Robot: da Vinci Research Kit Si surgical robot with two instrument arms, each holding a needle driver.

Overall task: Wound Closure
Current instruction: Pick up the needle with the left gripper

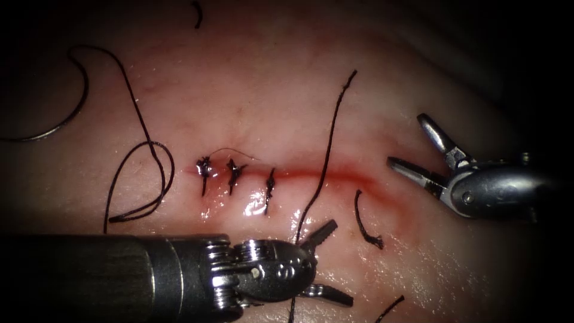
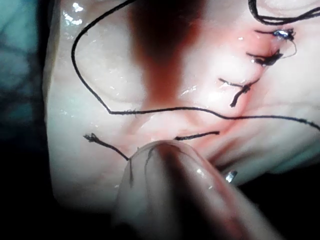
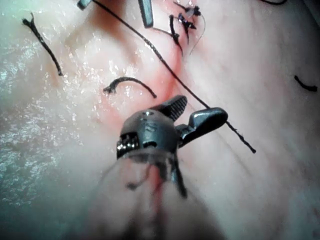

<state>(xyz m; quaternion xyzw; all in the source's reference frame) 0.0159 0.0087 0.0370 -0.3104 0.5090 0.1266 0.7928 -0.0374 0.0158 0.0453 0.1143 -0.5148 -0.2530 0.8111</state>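
The tissue (image 1: 287, 101) has a horizontal cut (image 1: 335, 176) with three stitches (image 1: 235, 171) on its left part. The curved needle (image 1: 70, 113) lies free on the tissue at the far left, held by neither tool, and its thread (image 1: 140, 119) loops beside it. A long thread (image 1: 326, 161) crosses the cut and runs down past my left tool (image 1: 330, 263), whose jaws stand open below the cut holding nothing. My right tool (image 1: 406, 140) hovers at the cut's right end, jaws open and empty. Its open jaws (image 3: 202, 107) sit to the right of the same thread (image 3: 165, 62).
Cut ends of thread lie about: one short piece (image 1: 362, 218) below the cut's right part, one (image 1: 197, 15) at the top, one (image 1: 390, 308) at the bottom. Red fluid tints the cut. The stitches (image 2: 267, 57) and long thread (image 2: 200, 110) show in the left wrist view.
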